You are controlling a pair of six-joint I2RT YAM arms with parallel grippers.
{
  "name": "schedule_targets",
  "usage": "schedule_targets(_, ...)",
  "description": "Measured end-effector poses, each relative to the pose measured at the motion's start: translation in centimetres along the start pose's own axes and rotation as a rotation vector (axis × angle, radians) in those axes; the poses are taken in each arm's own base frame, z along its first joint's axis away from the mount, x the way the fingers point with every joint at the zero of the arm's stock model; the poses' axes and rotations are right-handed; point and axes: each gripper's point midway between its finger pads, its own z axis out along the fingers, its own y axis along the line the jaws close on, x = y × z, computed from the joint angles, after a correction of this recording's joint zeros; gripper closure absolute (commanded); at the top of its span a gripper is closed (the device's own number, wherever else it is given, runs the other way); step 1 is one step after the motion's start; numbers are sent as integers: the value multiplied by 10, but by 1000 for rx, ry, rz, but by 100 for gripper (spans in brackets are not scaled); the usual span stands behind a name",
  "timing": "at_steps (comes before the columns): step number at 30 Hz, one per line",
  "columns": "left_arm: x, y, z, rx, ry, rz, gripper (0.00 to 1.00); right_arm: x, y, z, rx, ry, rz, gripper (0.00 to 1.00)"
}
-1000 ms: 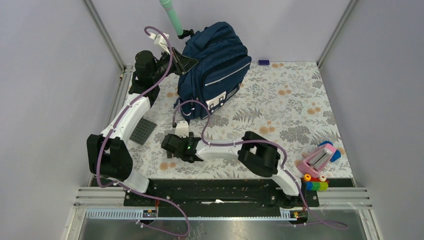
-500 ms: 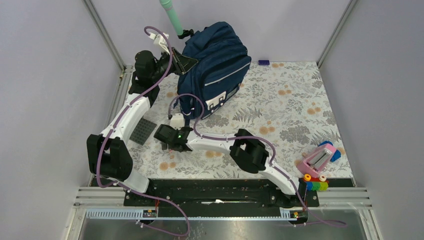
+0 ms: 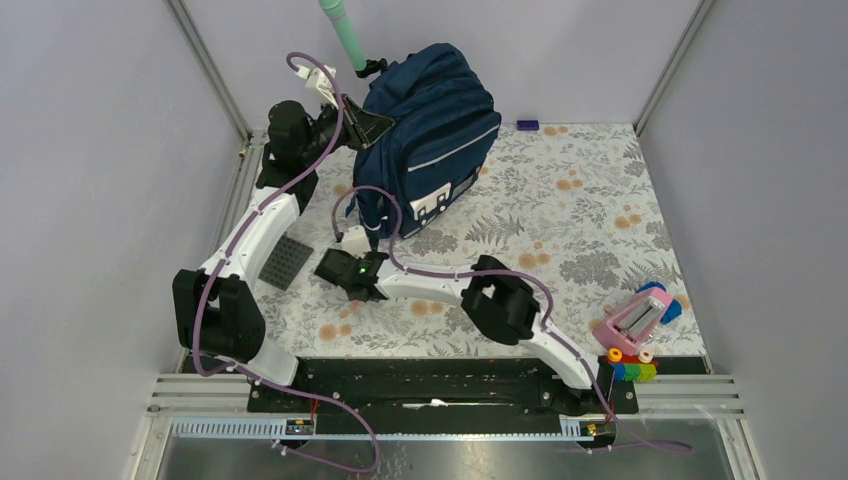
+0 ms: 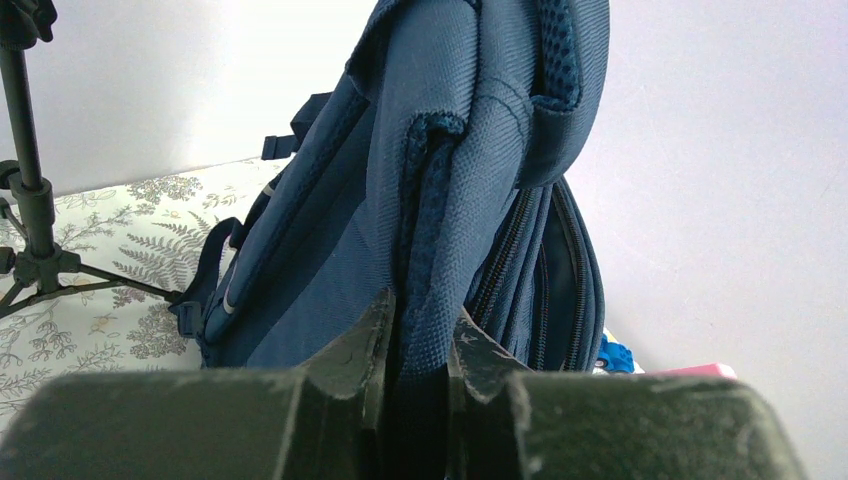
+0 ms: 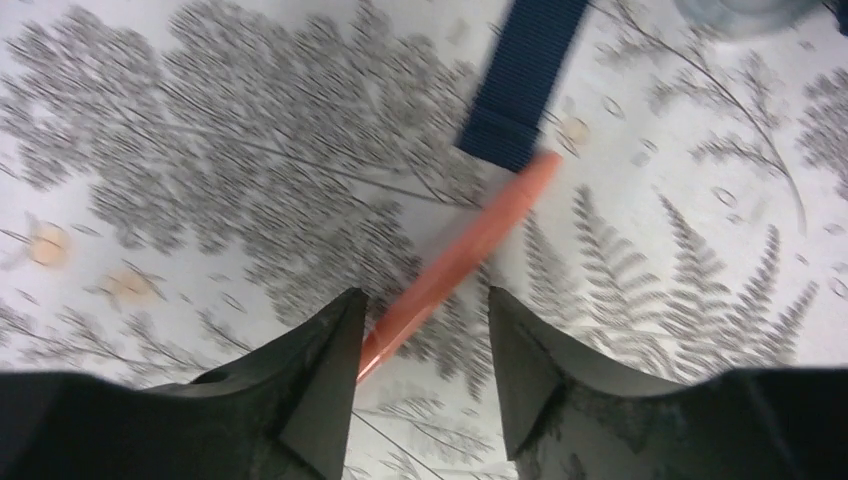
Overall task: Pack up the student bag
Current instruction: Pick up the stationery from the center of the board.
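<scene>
Packing barely begun: left gripper (image 4: 422, 310) pinches a padded strap (image 4: 425, 200) of the student bag (image 3: 435, 125), right gripper (image 5: 422, 300) spread around an orange pen (image 5: 462, 258), not yet lifted

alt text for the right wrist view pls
An orange pen lies diagonally on a fern-print tablecloth, its near end between the open fingers of the right pincer; its far end meets a navy webbing strap. The image is slightly blurred.

The left arm (image 3: 255, 225) stretches far forward, and the left gripper (image 4: 422, 305) is pinched tight on the student bag (image 4: 330, 230). The right arm (image 3: 425, 285) reaches low to the left, its wrist tipped down and the right gripper (image 5: 423, 292) fingers spread apart.
</scene>
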Motion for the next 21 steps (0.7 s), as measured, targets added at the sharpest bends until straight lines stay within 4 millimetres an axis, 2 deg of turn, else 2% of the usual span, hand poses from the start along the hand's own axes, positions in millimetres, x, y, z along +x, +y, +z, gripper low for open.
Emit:
schedule_targets(7,0,-1,-1,-2,3,-2,100,21,-56,-13,10,60,-25,51)
schedule_targets(10,0,0,-1,-3,2,-2,100,25,-71,-14,-23,94,-12,53)
schedule_targets(14,-1,1,-1,-8,-2,-1,100,25,-78,-12,-72,116,-46,56)
schedule_targets(21,-2,3,-1,-15,-6,2,100,20,-78,-8,-130,116,-157,59)
